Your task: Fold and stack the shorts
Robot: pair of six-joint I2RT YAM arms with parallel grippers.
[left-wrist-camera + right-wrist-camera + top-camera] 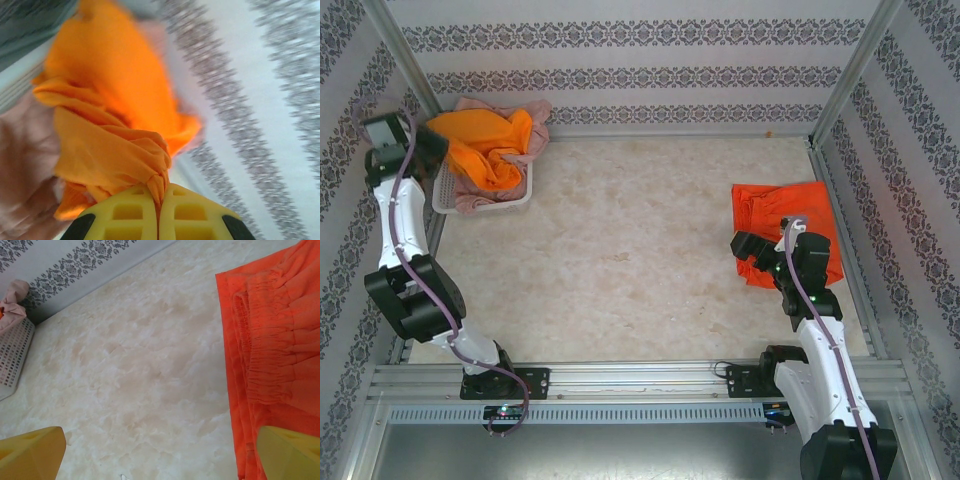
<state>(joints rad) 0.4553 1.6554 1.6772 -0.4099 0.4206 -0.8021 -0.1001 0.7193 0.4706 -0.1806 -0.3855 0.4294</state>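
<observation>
Closest to the lens, the yellow fingers (pixel 125 212) of my left gripper (pixel 160 200) are pressed together on a twisted bunch of the bright orange shorts (pixel 115 125), pinching the cloth between them. From the top camera I see those shorts heaped in the white mesh basket (pixel 515 197) at the far left of the table (pixel 640 260). They lie over the dusty pink shorts (pixel 470 203), which spill over the basket's rim. On the right side, the red-orange shorts (pixel 785 215) lie flat on the table, their gathered waistband clear in the right wrist view. My right gripper (pixel 160 455) hangs over their near left edge with its jaws spread wide, one finger over bare tabletop, the other over the cloth, gripping nothing.
</observation>
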